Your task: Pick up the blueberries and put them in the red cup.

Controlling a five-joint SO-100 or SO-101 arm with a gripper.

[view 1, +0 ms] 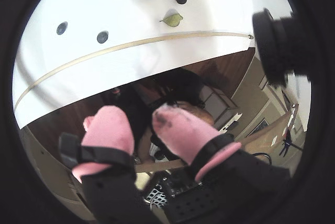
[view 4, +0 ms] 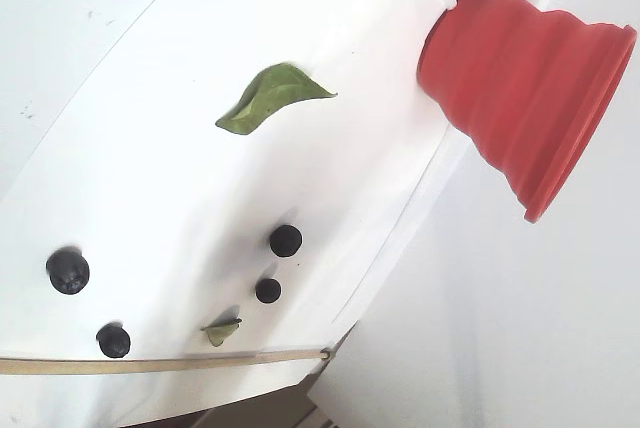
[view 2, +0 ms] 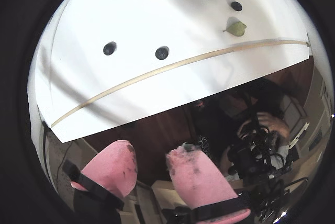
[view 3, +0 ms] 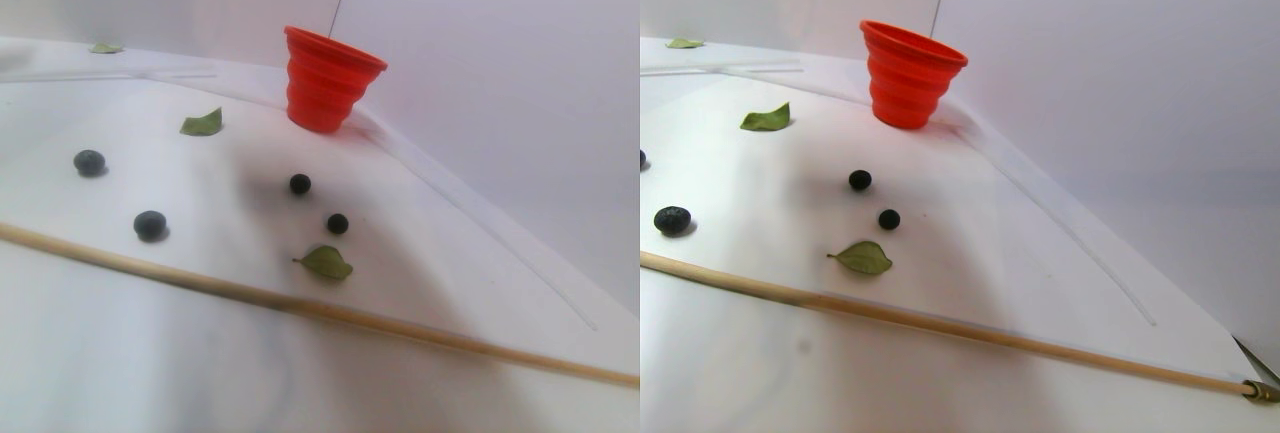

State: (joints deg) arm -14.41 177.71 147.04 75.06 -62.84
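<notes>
Several dark blueberries lie apart on the white sheet (view 3: 200, 353). Two lie on the left (view 3: 89, 162) (view 3: 150, 224) and two nearer the middle (view 3: 300, 184) (view 3: 338, 223). Both wrist views show them far ahead, among them one blueberry (view 1: 102, 37) and another blueberry (view 2: 162, 53). The red cup (view 3: 325, 78) stands upright at the back of the sheet; the fixed view shows the red cup (view 4: 520, 88) too. It is out of both wrist views. My gripper (view 1: 138, 113) (view 2: 153, 148) has pink padded fingers. It hangs open and empty, off the sheet's near edge.
A thin wooden stick (view 3: 300, 305) lies across the sheet between my gripper and the berries. Green leaves (view 3: 202, 123) (view 3: 326, 261) lie among the berries. A black camera (view 1: 272, 46) juts in at the right of a wrist view. White walls stand behind the cup.
</notes>
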